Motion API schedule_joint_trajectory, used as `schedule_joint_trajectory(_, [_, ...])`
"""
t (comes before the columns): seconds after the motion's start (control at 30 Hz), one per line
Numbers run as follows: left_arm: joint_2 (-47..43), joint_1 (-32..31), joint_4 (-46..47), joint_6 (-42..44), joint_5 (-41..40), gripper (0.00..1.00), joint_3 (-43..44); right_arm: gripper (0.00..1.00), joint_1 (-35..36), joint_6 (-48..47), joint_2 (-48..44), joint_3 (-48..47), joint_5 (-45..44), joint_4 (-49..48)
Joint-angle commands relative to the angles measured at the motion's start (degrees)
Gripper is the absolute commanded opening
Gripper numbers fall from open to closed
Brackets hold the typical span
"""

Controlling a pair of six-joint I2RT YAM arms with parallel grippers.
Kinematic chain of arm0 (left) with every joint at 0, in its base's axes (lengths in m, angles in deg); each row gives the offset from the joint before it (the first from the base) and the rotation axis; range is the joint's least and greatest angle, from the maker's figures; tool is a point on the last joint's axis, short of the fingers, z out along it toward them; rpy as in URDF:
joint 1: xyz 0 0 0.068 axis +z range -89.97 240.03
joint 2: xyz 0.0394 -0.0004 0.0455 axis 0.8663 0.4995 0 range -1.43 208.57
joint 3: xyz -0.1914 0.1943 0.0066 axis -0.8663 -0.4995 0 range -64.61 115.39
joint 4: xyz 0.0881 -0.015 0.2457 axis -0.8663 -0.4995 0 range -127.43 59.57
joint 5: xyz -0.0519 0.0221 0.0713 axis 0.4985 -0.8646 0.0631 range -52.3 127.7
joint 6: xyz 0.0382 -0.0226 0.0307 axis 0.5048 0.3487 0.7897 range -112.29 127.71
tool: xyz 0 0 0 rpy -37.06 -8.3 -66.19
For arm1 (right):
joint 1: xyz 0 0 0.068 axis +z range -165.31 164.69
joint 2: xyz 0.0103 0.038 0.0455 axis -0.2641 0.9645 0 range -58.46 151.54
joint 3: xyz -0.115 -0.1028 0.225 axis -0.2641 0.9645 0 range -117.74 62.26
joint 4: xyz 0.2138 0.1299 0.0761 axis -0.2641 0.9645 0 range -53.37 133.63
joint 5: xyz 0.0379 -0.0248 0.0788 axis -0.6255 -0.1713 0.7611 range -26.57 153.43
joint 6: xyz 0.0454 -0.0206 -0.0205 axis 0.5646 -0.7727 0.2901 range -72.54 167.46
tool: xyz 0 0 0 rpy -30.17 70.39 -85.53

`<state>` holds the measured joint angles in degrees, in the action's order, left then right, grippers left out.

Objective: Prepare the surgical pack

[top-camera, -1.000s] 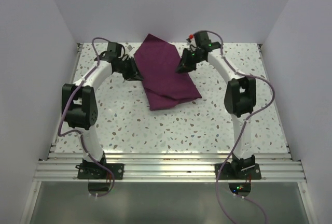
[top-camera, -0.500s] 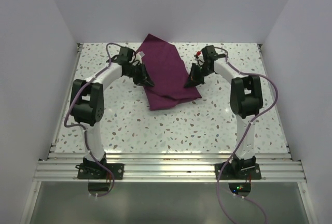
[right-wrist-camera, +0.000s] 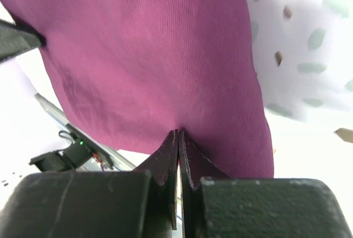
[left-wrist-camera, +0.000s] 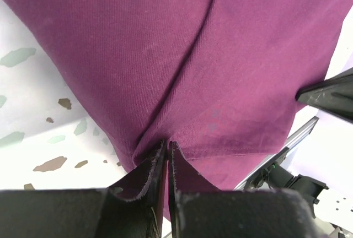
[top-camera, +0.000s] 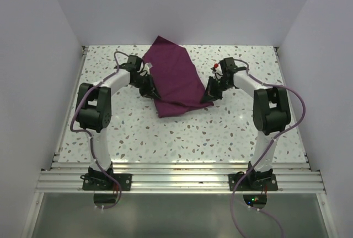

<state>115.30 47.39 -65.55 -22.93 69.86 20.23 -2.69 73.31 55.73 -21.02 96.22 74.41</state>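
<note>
The dark-purple cloth (top-camera: pixel 174 75) lies folded at the back middle of the speckled table. My left gripper (top-camera: pixel 151 92) is at the cloth's near-left edge, shut on a pinch of the cloth; the fabric (left-wrist-camera: pixel 220 56) puckers into the closed tips (left-wrist-camera: pixel 167 144). My right gripper (top-camera: pixel 208 97) is at the cloth's near-right corner, shut on the cloth (right-wrist-camera: pixel 154 56) at its tips (right-wrist-camera: pixel 178 133). The steel tray, gauze squares, scissors and tweezers are out of view.
White walls enclose the table (top-camera: pixel 220 133) on three sides. Aluminium rails (top-camera: pixel 176 174) run along the near edge by the arm bases. Each wrist view shows the opposite gripper across the cloth: the right one (left-wrist-camera: pixel 331 92), the left one (right-wrist-camera: pixel 16 39).
Both grippers have moved nearer along the cloth's side edges and dropped onto its near corners. The cloth's near end has bunched slightly between them.
</note>
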Motion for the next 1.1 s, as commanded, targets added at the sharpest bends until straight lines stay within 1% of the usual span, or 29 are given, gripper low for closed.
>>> schedule_joint_trajectory(0.0, [-1.24,1.92,-4.08,3.82,-3.95,0.09,0.15,0.0,0.03,0.43,-4.24,4.52,1.31,-2.44])
schedule_joint_trajectory(0.13, [-3.17,2.01,-4.61,5.76,-3.78,0.12,3.75,0.0,-0.05,0.7,-6.52,5.59,1.83,-2.54])
schedule_joint_trajectory(0.23, [-5.71,2.01,-4.0,6.02,-2.81,0.21,7.35,0.0,0.03,0.87,-7.58,1.21,1.39,-0.96])
schedule_joint_trajectory(0.27, [-6.42,2.01,-2.52,5.85,-2.89,0.28,8.49,0.0,-0.05,1.05,-7.58,-0.28,0.52,-0.69])
schedule_joint_trajectory(0.3, [-7.56,2.18,-2.24,5.41,-3.94,0.31,9.29,0.0,-0.05,1.22,-7.06,-3.43,-0.09,-0.69])
schedule_joint_trajectory(0.37, [-8.09,2.53,-2.33,4.8,-6.13,0.32,10.78,0.0,-0.23,2.45,-6.01,-6.35,-2.72,-1.91])
schedule_joint_trajectory(0.4, [-8.88,3.15,-2.07,3.66,-9.28,0.32,10.7,0.0,-0.49,3.32,-4.78,-9.06,-3.35,-3.92])
schedule_joint_trajectory(0.47, [-9.41,4.2,0.56,2.6,-10.62,0.34,9.04,0.0,-0.76,5.69,-3.11,-11.27,-5.36,-7.18])
schedule_joint_trajectory(0.5, [-8.8,5.34,0.83,1.38,-11.24,0.34,8.86,0.0,-1.11,6.49,-0.57,-13.81,-6.68,-9.63])
schedule_joint_trajectory(0.57, [-7.05,6.22,-0.57,0.75,-12.38,0.31,9.9,0.0,-1.63,8.86,2.34,-16.81,-6.95,-12.28])
schedule_joint_trajectory(0.6, [-5.39,7.27,-0.92,0.31,-13.43,0.29,9.82,0.0,-1.98,9.39,6.27,-20.56,-7.39,-13.25])
schedule_joint_trajectory(0.63, [-4.59,7.63,-0.75,0.14,-13.62,0.23,9.91,0.0,-2.16,9.66,8.13,-22.69,-7.57,-13.35])
schedule_joint_trajectory(0.67, [-3.62,8.07,-0.66,-0.13,-13.53,0.2,9.91,0.0,-2.16,9.84,10.5,-24.8,-7.4,-13.52])
schedule_joint_trajectory(0.7, [-1.87,8.77,-0.57,-0.56,-13.62,0.16,9.91,0.0,-2.51,9.92,12.27,-28.56,-7.31,-13.52])
schedule_joint_trajectory(0.73, [-0.9,9.04,-1.01,-0.83,-13.62,0.09,10.17,0.0,-2.51,10.01,15.5,-30.08,-7.48,-13.7])
schedule_joint_trajectory(0.77, [-0.02,9.21,-1.27,-0.92,-13.62,0.07,10.78,0.0,-2.69,10.19,16.67,-31.31,-7.57,-13.96])
schedule_joint_trajectory(0.87, [2.54,9.39,-0.4,-1.36,-14.5,0.02,10.79,0.0,-2.69,10.63,20.62,-34.04,-7.75,-15.81])
schedule_joint_trajectory(0.93, [4.73,9.3,0.22,-1.88,-12.57,0.0,10.96,0.0,-2.69,10.72,22.38,-35.63,-8.01,-15.37])
schedule_joint_trajectory(1.07, [7.2,9.04,1.18,-3.2,-9.67,0.0,10.97,0.0,-2.69,10.45,25.81,-36.24,-6.7,-15.63])
